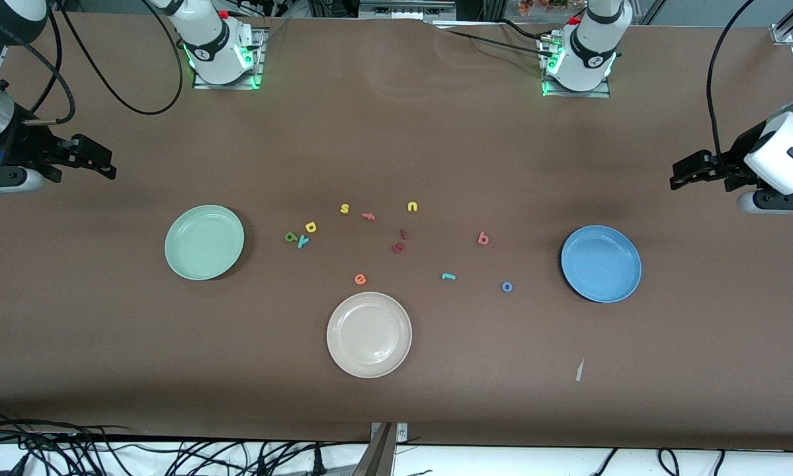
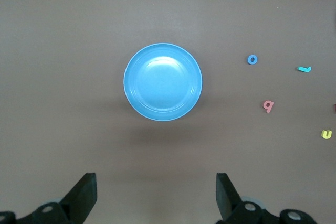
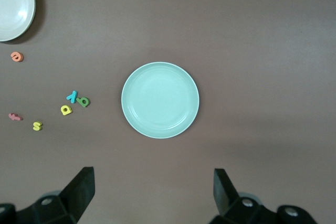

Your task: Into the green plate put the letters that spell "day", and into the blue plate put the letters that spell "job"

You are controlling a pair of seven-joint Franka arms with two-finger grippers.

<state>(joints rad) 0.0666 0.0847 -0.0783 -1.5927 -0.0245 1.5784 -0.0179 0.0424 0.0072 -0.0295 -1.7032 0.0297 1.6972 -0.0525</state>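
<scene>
The green plate [image 1: 204, 242] [image 3: 160, 100] lies toward the right arm's end. Beside it cluster the yellow "a" [image 1: 311, 227] [image 3: 66, 109], green "d" [image 1: 291, 237] [image 3: 83, 101] and teal "y" [image 1: 303, 241] [image 3: 72, 96]. The blue plate [image 1: 601, 264] [image 2: 163, 82] lies toward the left arm's end, with the salmon "b" [image 1: 483, 238] [image 2: 269, 106], teal "j" [image 1: 448, 276] [image 2: 304, 68] and blue "o" [image 1: 507, 286] [image 2: 252, 59] beside it. My right gripper [image 1: 105, 164] [image 3: 154, 190] hangs open and holds nothing, high by the green plate. My left gripper [image 1: 682, 173] [image 2: 156, 192] hangs open by the blue plate.
A cream plate [image 1: 369, 334] sits nearest the front camera, an orange "e" [image 1: 360, 279] just by it. A yellow "s" [image 1: 344, 209], salmon "f" [image 1: 368, 216], yellow "u" [image 1: 413, 207] and two dark red letters [image 1: 399, 248] lie mid-table. A paper scrap [image 1: 579, 370] lies near the blue plate.
</scene>
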